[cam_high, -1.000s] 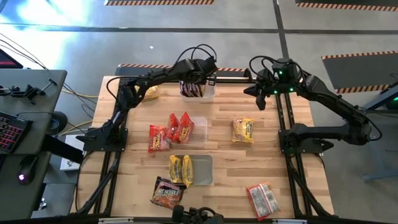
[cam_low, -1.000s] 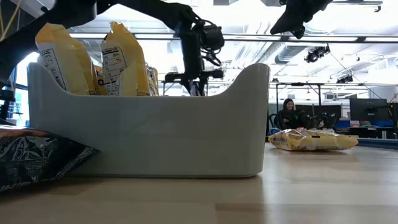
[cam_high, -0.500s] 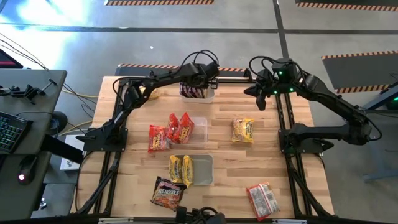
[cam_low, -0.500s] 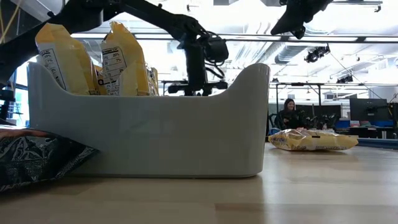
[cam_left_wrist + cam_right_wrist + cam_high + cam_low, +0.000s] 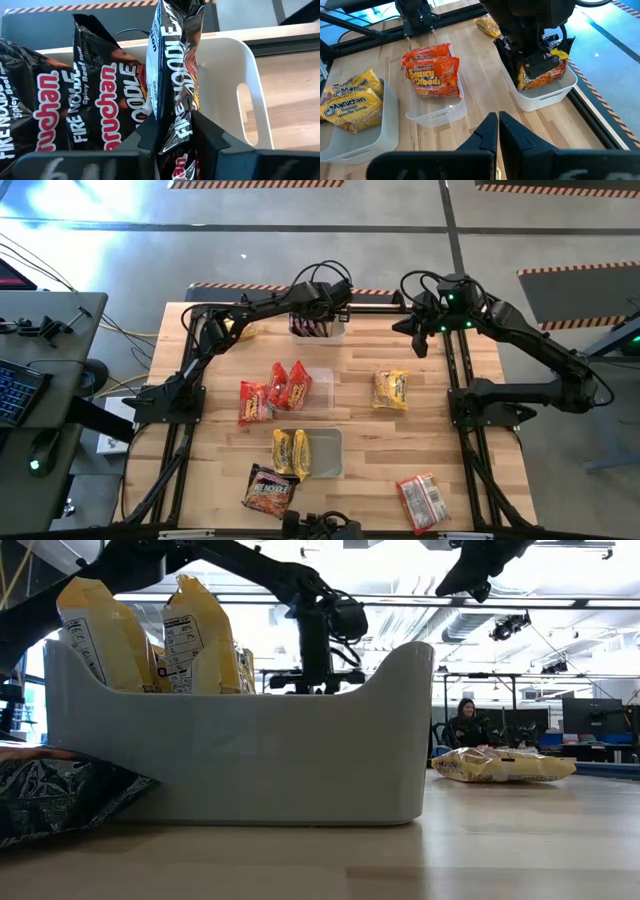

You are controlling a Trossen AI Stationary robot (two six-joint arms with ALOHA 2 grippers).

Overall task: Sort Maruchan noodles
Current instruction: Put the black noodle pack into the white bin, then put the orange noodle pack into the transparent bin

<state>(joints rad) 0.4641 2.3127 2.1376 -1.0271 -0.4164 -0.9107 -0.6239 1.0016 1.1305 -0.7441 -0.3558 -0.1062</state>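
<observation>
Black Fire Noodle packet (image 5: 172,75), grasped upright by the left pincer (image 5: 172,142) over the white tub (image 5: 250,95), may snag neighbouring packets (image 5: 107,95) when released; right pincer (image 5: 497,132) is clenched, idle.

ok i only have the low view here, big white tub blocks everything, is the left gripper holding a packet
Observer: Yes. The left gripper is shut on a black Fire Noodle packet, upright over the far white tub.
Operator: anything already in that tub
Observer: Two more black packets stand in it.
Operator: and the right arm
Observer: The right gripper is shut and empty, raised near the table's far right side.
</observation>
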